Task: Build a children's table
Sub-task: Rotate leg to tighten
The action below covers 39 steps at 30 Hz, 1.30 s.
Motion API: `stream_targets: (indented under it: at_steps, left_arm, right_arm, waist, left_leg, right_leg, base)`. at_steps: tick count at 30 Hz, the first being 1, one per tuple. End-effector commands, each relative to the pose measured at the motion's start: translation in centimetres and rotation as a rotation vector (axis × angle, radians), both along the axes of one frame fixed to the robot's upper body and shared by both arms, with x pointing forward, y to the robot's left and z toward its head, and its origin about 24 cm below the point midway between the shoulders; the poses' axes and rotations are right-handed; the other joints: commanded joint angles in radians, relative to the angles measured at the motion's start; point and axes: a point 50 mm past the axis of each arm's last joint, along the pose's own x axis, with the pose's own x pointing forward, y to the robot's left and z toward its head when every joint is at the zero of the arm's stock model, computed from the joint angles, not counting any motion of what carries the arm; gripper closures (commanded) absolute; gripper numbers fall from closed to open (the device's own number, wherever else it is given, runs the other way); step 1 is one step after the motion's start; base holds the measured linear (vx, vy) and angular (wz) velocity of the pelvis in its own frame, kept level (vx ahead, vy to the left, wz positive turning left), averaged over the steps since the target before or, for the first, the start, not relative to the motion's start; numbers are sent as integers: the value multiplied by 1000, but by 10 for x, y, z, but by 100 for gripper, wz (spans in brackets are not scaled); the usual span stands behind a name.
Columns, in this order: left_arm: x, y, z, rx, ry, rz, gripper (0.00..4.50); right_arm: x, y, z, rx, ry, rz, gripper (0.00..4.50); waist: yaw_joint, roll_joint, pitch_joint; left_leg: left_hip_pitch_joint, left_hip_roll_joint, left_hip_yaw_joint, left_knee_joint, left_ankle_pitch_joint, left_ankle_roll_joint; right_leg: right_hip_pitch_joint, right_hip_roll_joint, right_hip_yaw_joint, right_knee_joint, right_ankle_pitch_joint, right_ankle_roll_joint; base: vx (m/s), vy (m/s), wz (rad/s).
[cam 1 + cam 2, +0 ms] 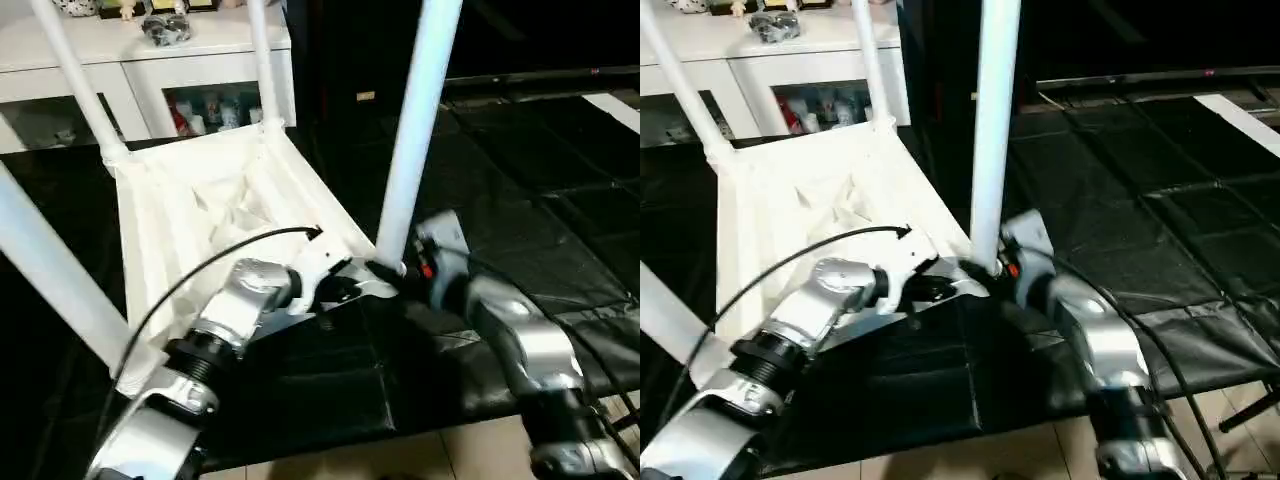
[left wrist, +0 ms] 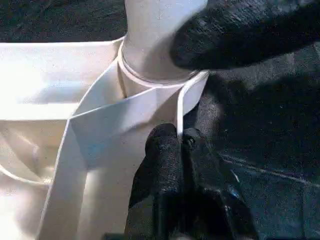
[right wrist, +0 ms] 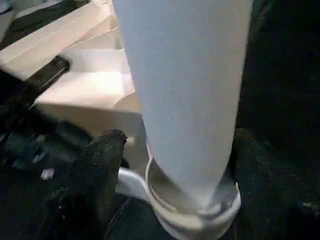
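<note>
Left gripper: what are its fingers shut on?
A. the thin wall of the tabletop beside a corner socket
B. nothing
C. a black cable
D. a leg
A: the left gripper pinches the tabletop wall just below the socketed leg.
</note>
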Motion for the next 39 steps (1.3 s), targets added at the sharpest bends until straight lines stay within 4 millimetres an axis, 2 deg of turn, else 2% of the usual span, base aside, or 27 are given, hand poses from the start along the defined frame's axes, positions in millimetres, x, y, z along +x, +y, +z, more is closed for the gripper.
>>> stream_targets:
  at_steps: [1, 3, 5, 6, 8, 11, 12, 13, 14, 17, 18, 19, 20, 24, 25, 30, 31, 34, 39]
  left_arm:
    - [5, 4, 12, -25, -54, -26, 450]
    - [2, 10, 12, -13, -50, -87, 450]
    - [-2, 15, 13, 6, -43, -168, 450]
    - [-2, 16, 13, 7, -43, -176, 450]
    - [-5, 19, 13, 19, -32, -239, 450]
    - [-7, 22, 13, 34, -38, -290, 450]
    - [-8, 23, 14, 44, -37, -315, 450]
    - [-9, 24, 14, 49, -36, -331, 450]
    - [-9, 25, 14, 53, -35, -341, 450]
    - [-11, 26, 14, 57, -25, -385, 450]
    - [-12, 27, 14, 58, -18, -401, 450]
    - [-12, 27, 14, 58, -18, -401, 450]
    - [-17, 28, 12, 74, -8, -458, 450]
    - [-22, 28, 10, 86, 0, -513, 450]
    - [-23, 28, 10, 90, 1, -528, 450]
    - [-27, 26, 8, 123, 3, -599, 450]
    - [-27, 26, 8, 124, 2, -603, 450]
    - [-28, 25, 9, 129, -1, -626, 450]
    - [-29, 24, 11, 132, -8, -643, 450]
  right_arm:
    - [-10, 8, -3, 26, 39, 133, 75]
    - [-18, -9, -2, 3, 65, 199, 58]
    - [-26, -29, -2, -34, 88, 258, 37]
    - [-26, -30, -2, -37, 90, 262, 37]
    - [-31, -44, 0, -50, 101, 282, 5]
    - [-34, -54, 2, -61, 102, 291, 5]
    - [-36, -59, 4, -63, 102, 297, 5]
    - [-37, -63, 6, -64, 96, 304, 5]
    - [-38, -65, 8, -63, 81, 309, 5]
    - [-35, -64, 16, -46, 22, 309, 5]
    - [-34, -63, 18, -41, 12, 311, 5]
    - [-34, -63, 18, -41, 12, 311, 5]
    - [-34, -56, 23, -36, -19, 375, 5]
    - [-33, -47, 27, -30, -54, 446, 5]
    - [-33, -44, 28, -22, -53, 468, 5]
    - [-27, -35, 23, -47, -47, 576, 5]
    - [-27, -35, 23, -50, -47, 585, 20]
    - [-22, -31, 21, -63, -44, 626, 39]
    - [-18, -26, 22, -66, -35, 686, 92]
  waist:
    - [9, -12, -64]
    - [14, -16, -65]
    - [19, -14, -66]
    - [22, -15, -67]
    - [27, -16, -66]
    - [39, -15, -66]
    - [45, -11, -66]
    - [47, -13, -66]
    - [57, -11, -68]
    - [63, -5, -69]
    - [62, -10, -67]
    - [63, -9, -67]
    - [64, -5, -67]
    - [67, -10, -68]
    - [69, -8, -68]
    - [82, -13, -69]
    - [86, -12, -70]
    - [84, -13, -70]
    - [84, -14, -70]
  left_leg:
    - [-13, 4, 3, -66, -191, 91]
    - [-15, 4, 3, -65, -184, 100]
    - [-13, 7, 3, -63, -178, 111]
    - [-15, 8, 4, -62, -167, 116]
    - [-14, 8, 5, -61, -155, 117]
    - [-11, 11, 7, -61, -148, 116]
    - [-7, 12, 8, -61, -148, 113]
    - [-9, 13, 8, -61, -146, 113]
    - [-7, 15, 8, -61, -141, 111]
    - [-7, 15, 7, -61, -139, 106]
    - [-9, 13, 8, -62, -145, 104]
    - [-8, 13, 8, -62, -145, 102]
    - [-7, 13, 7, -62, -147, 101]
    - [-8, 14, 8, -62, -148, 102]
    - [-8, 15, 7, -63, -148, 102]
    - [-3, 19, 9, -63, -142, 94]
    - [0, 19, 10, -61, -139, 95]
    - [-5, 18, 8, -62, -135, 95]
    - [-5, 17, 9, -61, -132, 100]
  right_leg:
    - [69, -28, 34, -77, -319, -189]
    - [73, -29, 34, -76, -304, -194]
    - [73, -31, 35, -74, -286, -205]
    - [72, -31, 36, -72, -270, -212]
    - [71, -30, 36, -70, -263, -217]
    - [68, -31, 36, -70, -273, -219]
    - [65, -31, 37, -70, -273, -219]
    - [66, -31, 37, -70, -270, -219]
    - [66, -32, 38, -67, -251, -222]
    - [67, -32, 38, -62, -225, -233]
    - [68, -31, 37, -64, -231, -230]
    - [68, -31, 36, -64, -237, -228]
    - [68, -31, 36, -64, -241, -228]
    - [69, -32, 36, -63, -245, -224]
    - [69, -33, 36, -63, -250, -224]
    - [63, -33, 40, -58, -231, -237]
    - [61, -34, 41, -55, -214, -246]
    - [67, -33, 39, -49, -193, -254]
    - [69, -34, 40, -51, -210, -245]
  base:
    - [0, 0, 0]
    - [0, 0, 0]
    - [0, 0, 0]
    - [0, 0, 0]
    - [0, 0, 0]
    - [0, 0, 0]
    - [0, 0, 0]
    - [0, 0, 0]
    - [0, 0, 0]
    - [0, 0, 0]
    - [0, 0, 0]
    - [0, 0, 0]
    - [0, 0, 0]
    - [0, 0, 0]
    - [0, 0, 0]
    - [0, 0, 0]
    - [0, 0, 0]
    - [0, 0, 0]
    - [0, 0, 0]
